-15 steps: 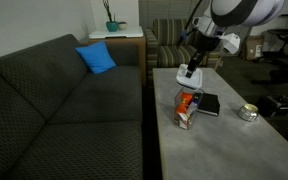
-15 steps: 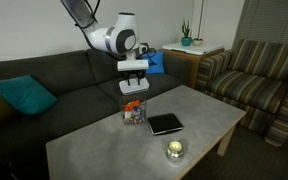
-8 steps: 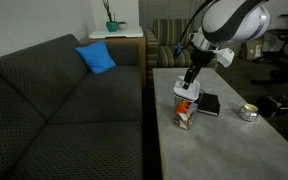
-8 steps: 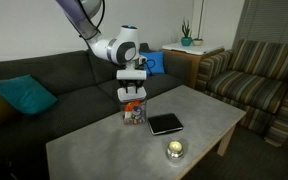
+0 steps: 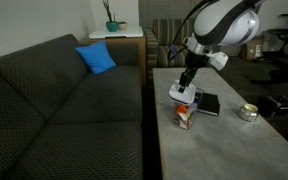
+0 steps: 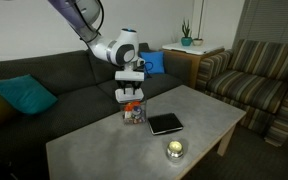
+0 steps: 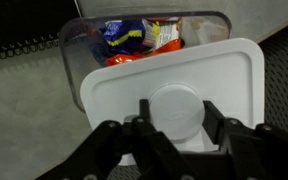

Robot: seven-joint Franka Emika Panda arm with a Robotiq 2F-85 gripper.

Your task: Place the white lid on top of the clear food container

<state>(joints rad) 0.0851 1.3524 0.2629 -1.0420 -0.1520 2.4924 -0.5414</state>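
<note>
While the gripper [image 7: 176,122] hangs over the table [image 5: 229,150], its fingers [image 7: 212,118] are clamped either side of the round raised boss on the white lid [image 7: 224,80] — lid is held, level.

Wrist view: lid overlaps the near part of the clear food container [image 7: 84,42]. Far strip of tub w/ orange, red and blue contents is uncovered, so edges aren't lined up.

In both exterior views the lid [image 5: 181,96] [image 6: 130,96] is right above the tub [image 5: 185,116] [image 6: 134,114] — can't tell if touching.

Black book [image 5: 209,104] lies just beside the tub; round tin [image 5: 247,113] is further along the table, apart.
</note>
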